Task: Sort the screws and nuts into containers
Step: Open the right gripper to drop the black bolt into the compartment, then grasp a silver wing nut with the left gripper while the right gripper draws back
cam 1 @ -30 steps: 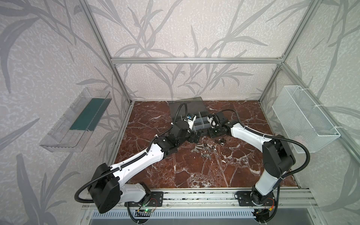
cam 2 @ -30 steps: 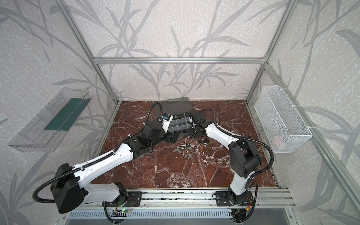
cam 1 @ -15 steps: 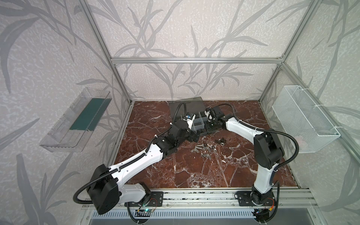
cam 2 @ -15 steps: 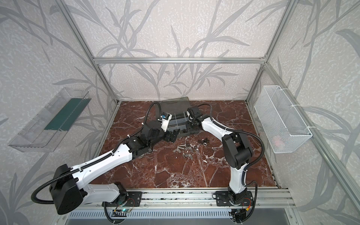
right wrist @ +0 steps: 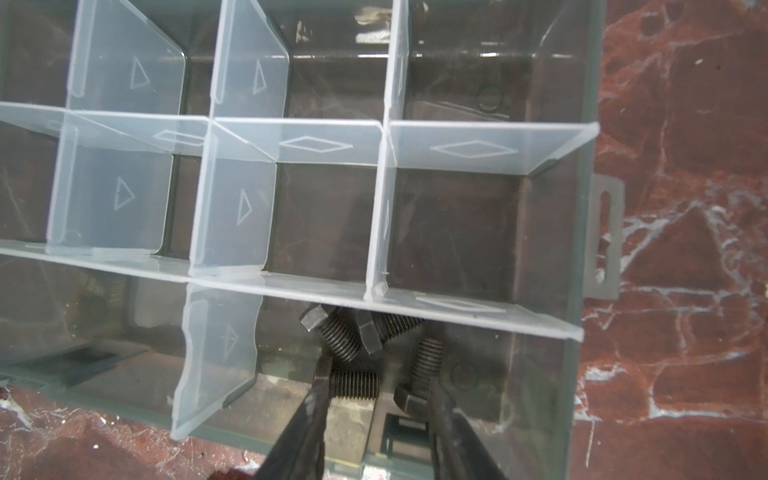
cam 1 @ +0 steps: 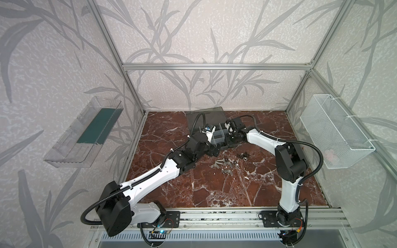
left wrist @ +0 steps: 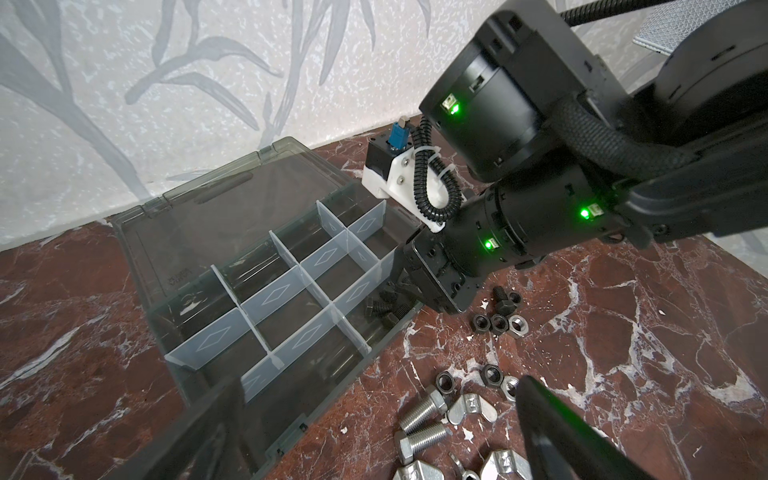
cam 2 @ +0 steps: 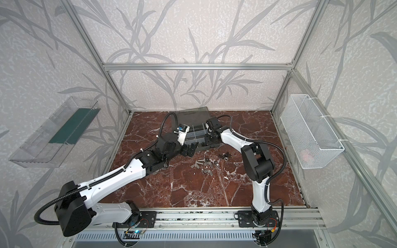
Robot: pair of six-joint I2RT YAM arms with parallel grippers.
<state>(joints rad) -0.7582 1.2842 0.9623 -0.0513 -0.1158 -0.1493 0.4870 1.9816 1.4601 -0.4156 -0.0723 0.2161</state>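
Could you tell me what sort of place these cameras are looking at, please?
Most likely a robot test cell: a left arm and right arm bolted to an aluminium rail, aluminium profiles framing leaf-patterned panels, and a marble-look tabletop with loose fasteners.

Two silver bolts (left wrist: pixel 423 409) loose on the counter (left wrist: pixel 623 332); four black bolts (right wrist: pixel 338 336) inside one organizer case (left wrist: pixel 199 216).

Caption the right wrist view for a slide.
Right end effector open over black bolts in the organizer case corner compartment.
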